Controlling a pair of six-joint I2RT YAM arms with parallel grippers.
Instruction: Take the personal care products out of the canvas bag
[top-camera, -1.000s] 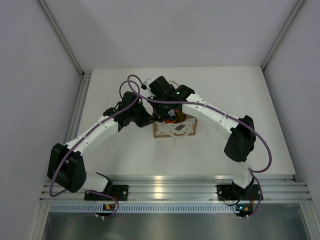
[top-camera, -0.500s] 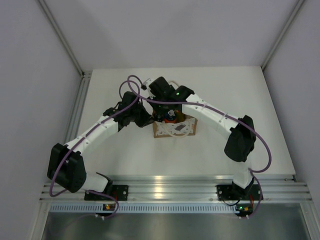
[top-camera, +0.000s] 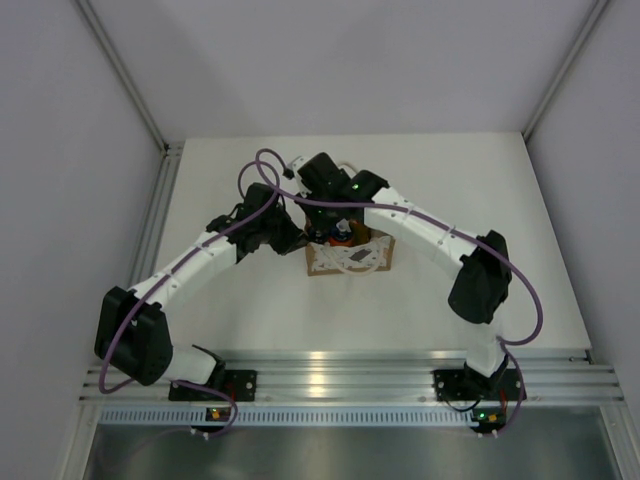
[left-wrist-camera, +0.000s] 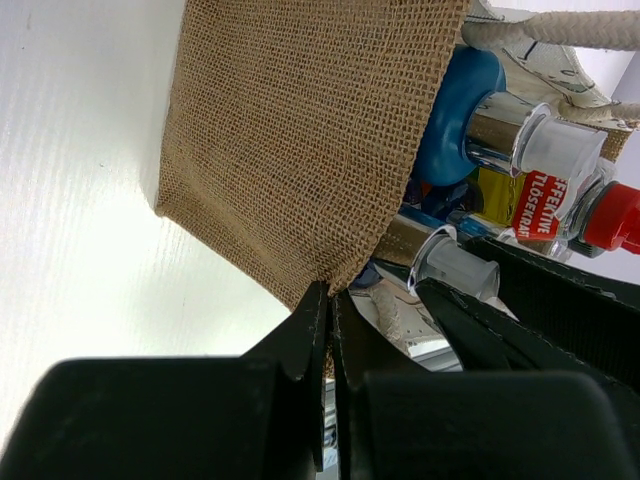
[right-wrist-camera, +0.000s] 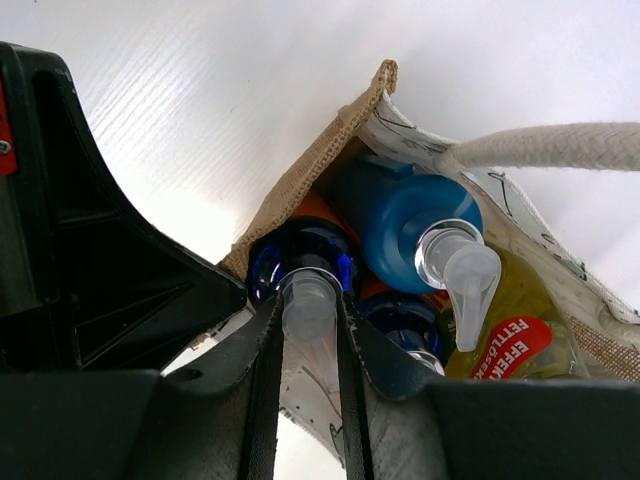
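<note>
I'm gripping likely-slick pump neck (right-wrist-camera: 310, 300) of blue-topped bottle (right-wrist-camera: 300, 255) in right jaws; left jaws clamping floppy canvas bag (left-wrist-camera: 290, 130) rim, 9 o'clock.

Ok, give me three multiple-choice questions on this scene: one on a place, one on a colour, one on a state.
1. Where are the bottles? A on the table beside the bag; B inside the canvas bag; C on the metal rail.
2. What colour is the bag's rope handle? A white; B black; C green.
3. What is the right gripper doing? A open above the bag; B pinching the rope handle; C shut on a bottle's clear pump top.
Answers: B, their tops sit clustered between the bag's walls; A, the thick cord looks off-white; C, it clamps the clear nozzle from both sides.
</note>
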